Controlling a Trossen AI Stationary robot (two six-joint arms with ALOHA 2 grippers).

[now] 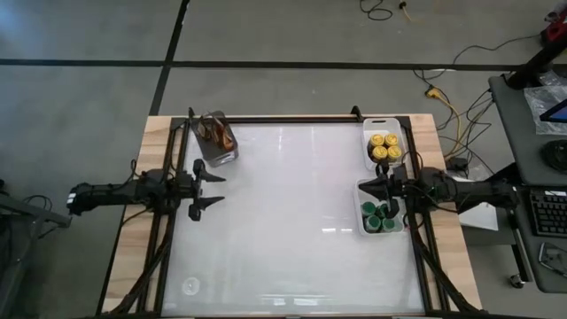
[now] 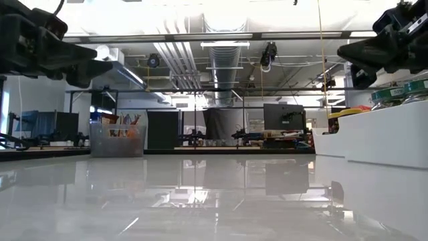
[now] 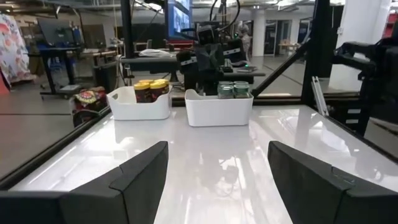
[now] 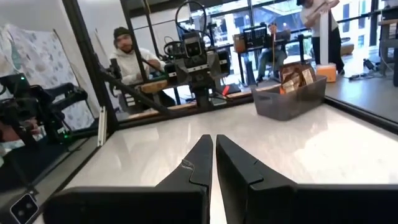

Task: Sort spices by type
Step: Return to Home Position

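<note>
Yellow-lidded jars are grouped in the upper white tray at the table's right edge, as laid out in the high view. Green-lidded jars are packed in the lower white tray, just beside the first tray.

The right gripper is held above the lower tray's inner rim, with its jaws pressed together and nothing between them. The left gripper is held near the left edge, with its jaws spread wide and nothing gripped. In the low view both grippers are seen raised well off the surface.

A broad stretch of glossy tabletop lies between the two grippers. A grey bin of brown packets is set at the back-left corner, near the left arm but apart from its fingers. A seated person is seen beyond the table frame.
</note>
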